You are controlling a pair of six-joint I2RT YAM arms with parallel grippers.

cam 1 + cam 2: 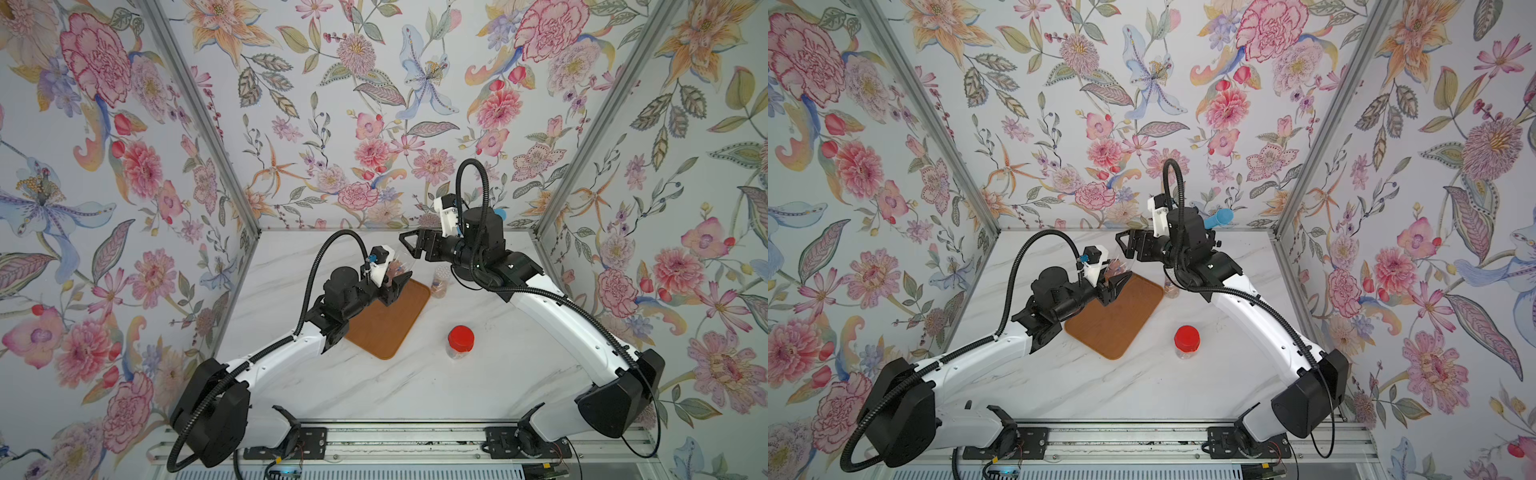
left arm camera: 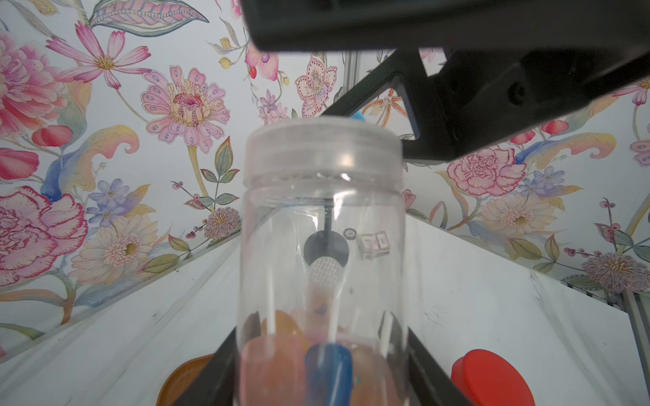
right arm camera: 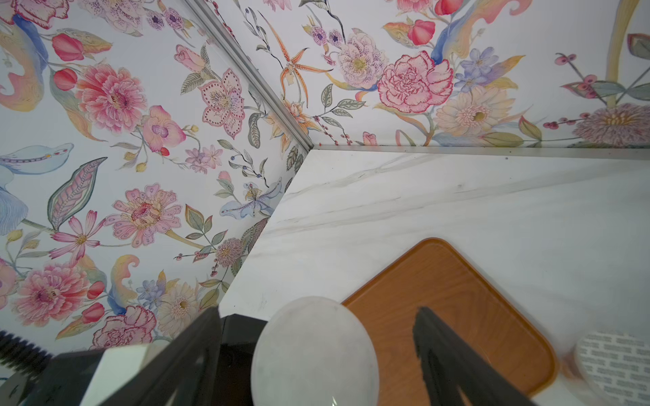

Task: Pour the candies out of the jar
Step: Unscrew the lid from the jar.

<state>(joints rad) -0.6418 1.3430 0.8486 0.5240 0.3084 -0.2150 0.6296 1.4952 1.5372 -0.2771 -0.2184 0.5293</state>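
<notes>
Clear cylindrical jar, frosted round lid, flat rounded candies inside.

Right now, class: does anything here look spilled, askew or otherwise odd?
Nothing is spilled or broken. Only the tray lies askew, cornerwise on the table, and it looks bare. The jar in the left gripper has its lid on, candies inside; the right gripper stands open around the lid.

The near counter lies open. A red-lidded jar stands right of the tray; a foil-topped jar sits beside its far corner, where the held jar hangs.
</notes>
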